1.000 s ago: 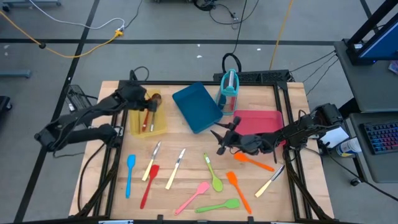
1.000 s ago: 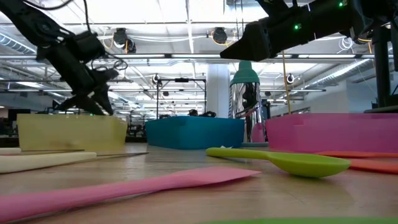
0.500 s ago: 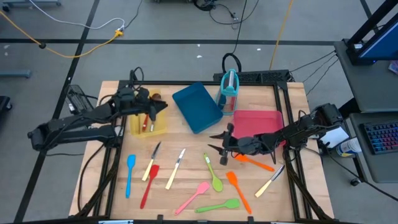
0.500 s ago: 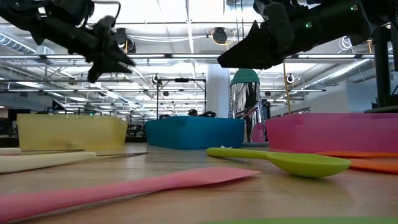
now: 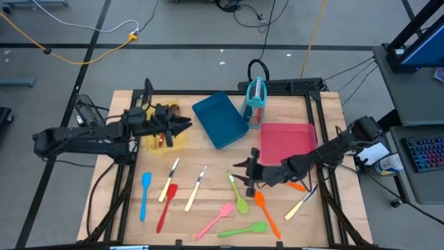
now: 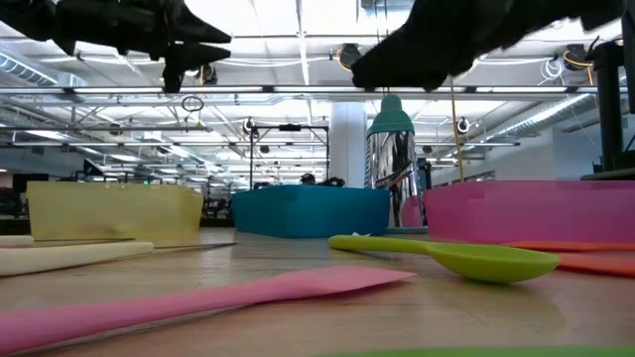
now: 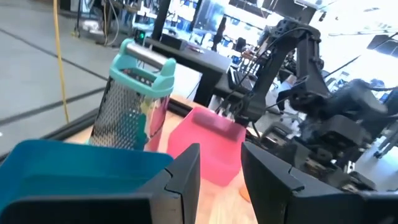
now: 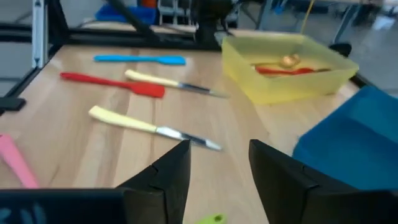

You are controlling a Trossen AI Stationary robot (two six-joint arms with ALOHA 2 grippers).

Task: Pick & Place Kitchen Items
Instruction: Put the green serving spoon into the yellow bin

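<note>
High view: the left tool (image 5: 186, 123) hangs over the gap between the yellow tray (image 5: 164, 138) and the blue tray (image 5: 219, 119), its fingers (image 7: 184, 177) parted and empty in the left wrist view. A red utensil (image 5: 160, 139) and a wooden spoon (image 8: 288, 61) lie in the yellow tray. The right tool (image 5: 239, 174) hovers over the middle of the tabletop (image 5: 208, 163), released and carrying nothing, just above the green spoon (image 5: 237, 194). An orange spatula (image 5: 265, 213) lies beside that spoon, with a pink spatula (image 5: 215, 220) and a second green spoon (image 5: 245, 230) nearer the front edge. Farther left lie a blue spatula (image 5: 145, 194), a red spatula (image 5: 165, 206) and two cream-handled knives (image 5: 195, 187). Another cream-handled knife (image 5: 300, 202) rests near the right edge. The red tray (image 5: 288, 136) and teal holder (image 5: 255, 101) stand behind.
</note>
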